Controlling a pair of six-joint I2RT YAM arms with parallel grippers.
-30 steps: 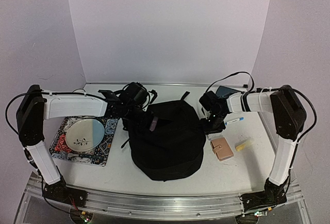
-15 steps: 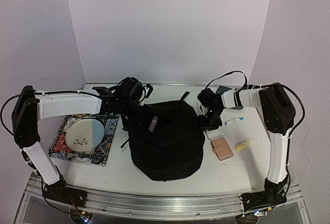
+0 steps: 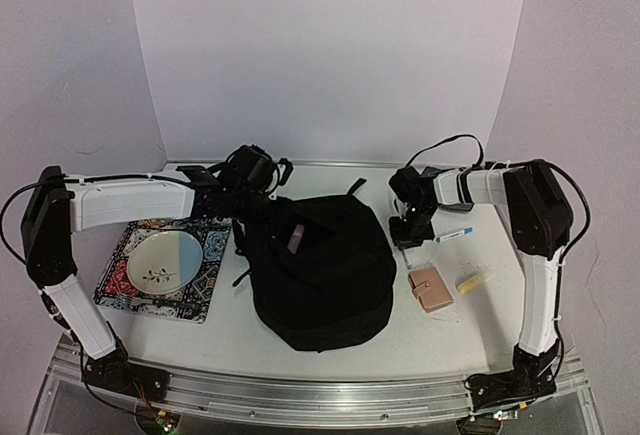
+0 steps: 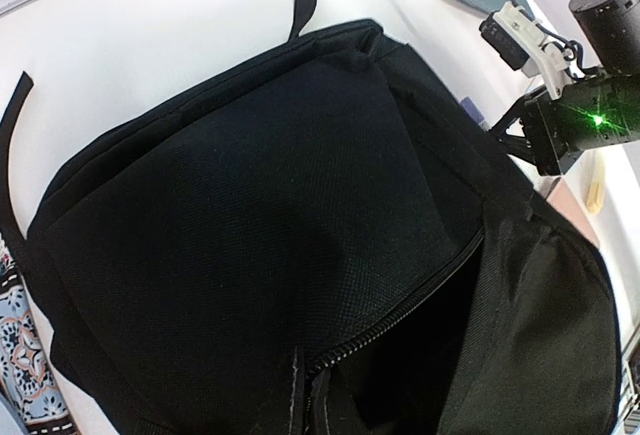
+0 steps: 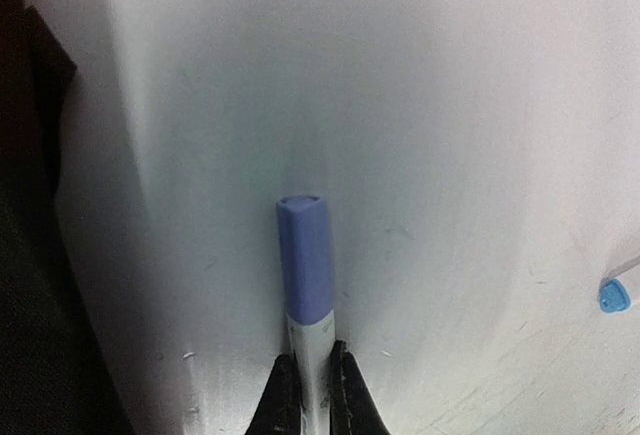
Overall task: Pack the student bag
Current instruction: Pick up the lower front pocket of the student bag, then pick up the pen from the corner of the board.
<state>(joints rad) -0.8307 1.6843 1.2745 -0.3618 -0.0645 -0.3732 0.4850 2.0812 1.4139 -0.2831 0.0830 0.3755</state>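
The right gripper [image 5: 314,357] is seen pinched narrow on a white marker [image 5: 303,255] with a lilac cap, low over the white table [image 5: 450,105], just right of the student bag [image 3: 320,265]. The bag, made of black soft fabric, lies flat at the table's middle between the arms, its zipper parted onto a dark interior. The left gripper [image 3: 258,198] is stretched to the bag's far left corner; its opening cannot be told. A plate [image 3: 165,260] on a patterned tray [image 3: 205,287], a tan wallet [image 3: 431,288] and a blue-capped pen [image 3: 455,235] are laid alongside — plain pale walls behind.
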